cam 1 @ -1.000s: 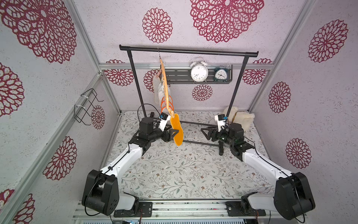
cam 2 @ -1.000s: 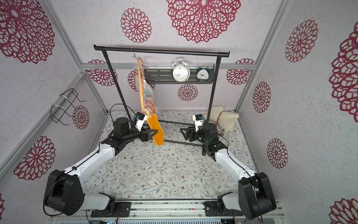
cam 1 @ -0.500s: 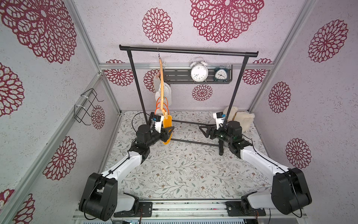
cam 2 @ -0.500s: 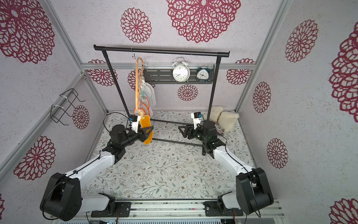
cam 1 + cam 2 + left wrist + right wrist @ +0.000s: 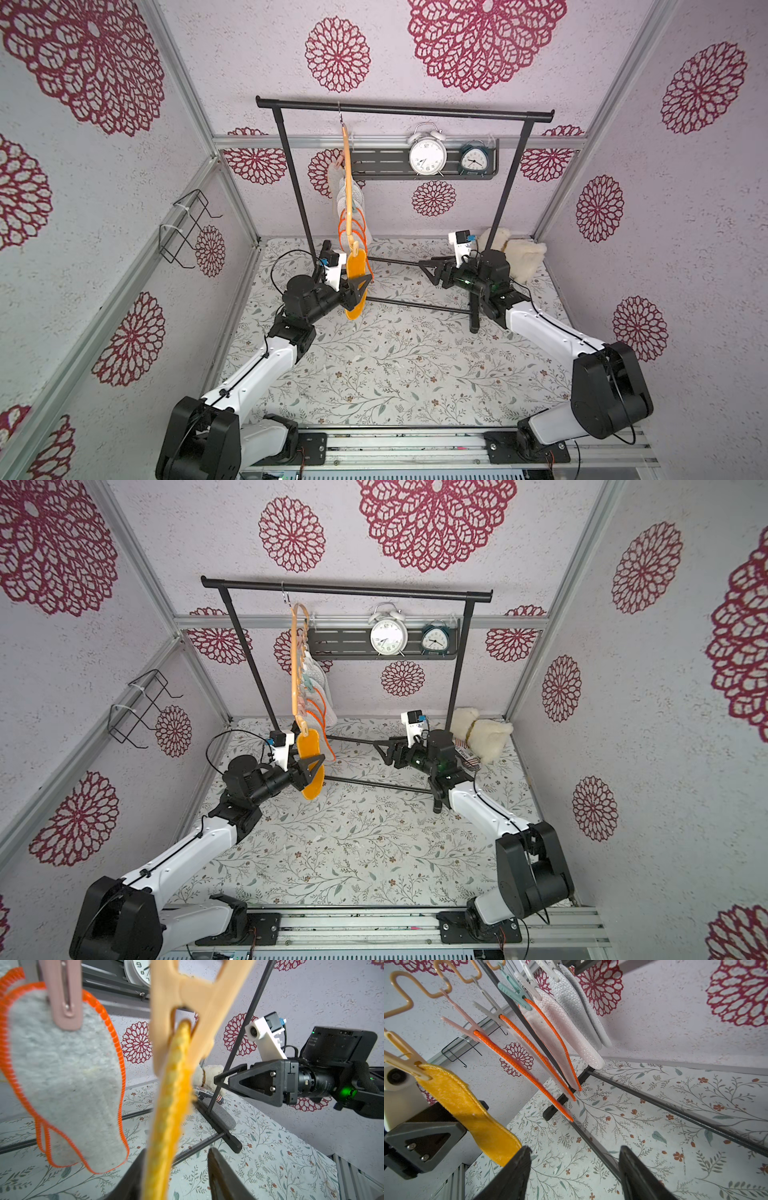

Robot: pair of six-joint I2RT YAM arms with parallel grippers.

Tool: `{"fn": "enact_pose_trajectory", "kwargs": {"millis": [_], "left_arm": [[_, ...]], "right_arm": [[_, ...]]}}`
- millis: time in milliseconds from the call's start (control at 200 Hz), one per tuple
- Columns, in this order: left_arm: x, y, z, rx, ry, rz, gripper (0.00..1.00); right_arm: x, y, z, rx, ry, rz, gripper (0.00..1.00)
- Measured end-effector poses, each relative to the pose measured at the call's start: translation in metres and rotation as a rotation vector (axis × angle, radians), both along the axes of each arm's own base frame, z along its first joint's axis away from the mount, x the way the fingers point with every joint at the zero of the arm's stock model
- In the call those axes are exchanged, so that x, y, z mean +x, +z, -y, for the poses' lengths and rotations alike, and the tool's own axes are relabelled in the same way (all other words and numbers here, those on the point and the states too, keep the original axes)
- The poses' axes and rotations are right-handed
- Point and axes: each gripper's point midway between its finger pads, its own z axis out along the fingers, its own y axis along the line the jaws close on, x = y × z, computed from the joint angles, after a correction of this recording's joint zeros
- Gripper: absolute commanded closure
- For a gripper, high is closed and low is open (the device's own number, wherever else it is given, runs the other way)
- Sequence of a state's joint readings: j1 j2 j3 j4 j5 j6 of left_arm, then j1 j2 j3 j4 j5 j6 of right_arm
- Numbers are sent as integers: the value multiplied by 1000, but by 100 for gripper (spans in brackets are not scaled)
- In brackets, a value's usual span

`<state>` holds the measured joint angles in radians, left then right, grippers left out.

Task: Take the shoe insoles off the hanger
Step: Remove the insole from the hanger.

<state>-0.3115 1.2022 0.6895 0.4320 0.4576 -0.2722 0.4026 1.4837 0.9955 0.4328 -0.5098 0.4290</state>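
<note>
1. Left gripper [image 5: 316, 766] - jaws apart, straddling the lower half of the yellow insole [image 5: 308, 748]. In the left wrist view one finger [image 5: 218, 1174] has a clear gap to the insole and the other sits right beside it, so nothing is pinched.
2. The yellow insole itself is fuzzy orange-yellow and foot-shaped with a stitched rim. It hangs with its rounded bottom end free above the table [image 5: 374, 854]. From the right wrist view it bends a bit along its length.
3. A tan peg [image 5: 187, 1001] bites its top edge. It's the nearest peg on the row.
4. The hanger [image 5: 296, 663] is thin and orange-tan with a wavy lower bar. It shows almost edge-on in both top views. Its hook is over the rack [image 5: 403, 110] bar, closer to the post on the left arm's side.
5. Next along hang three orange-edged insoles [image 5: 517, 1070]. The closest shows a grey felt face with bright orange stitching all round, held by a pink peg [image 5: 62, 991].
6. Past those are pale insoles [image 5: 566, 1028], white and grey with a knobbly texture, clipped further back on the hanger.
7. Right gripper [image 5: 575, 1149] - jaws wide, empty. It hovers above the table pointing toward the yellow insole, near it but apart.
</note>
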Motion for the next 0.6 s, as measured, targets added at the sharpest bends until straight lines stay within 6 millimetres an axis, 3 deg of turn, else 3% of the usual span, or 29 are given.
{"fn": "enact_pose_trajectory", "kwargs": {"millis": [210,370,595], "left_arm": [[-7,-23,-3,21,6,-33,58],[-9,-40,-7,27,22,-53,69],[-8,-49,-7,22,24,-52,71]], "right_arm": [[0,6,-8,14,14,10,32],[-2,7,-11,14,22,10,33],[-1,20,-15,23,30,31,32]]}}
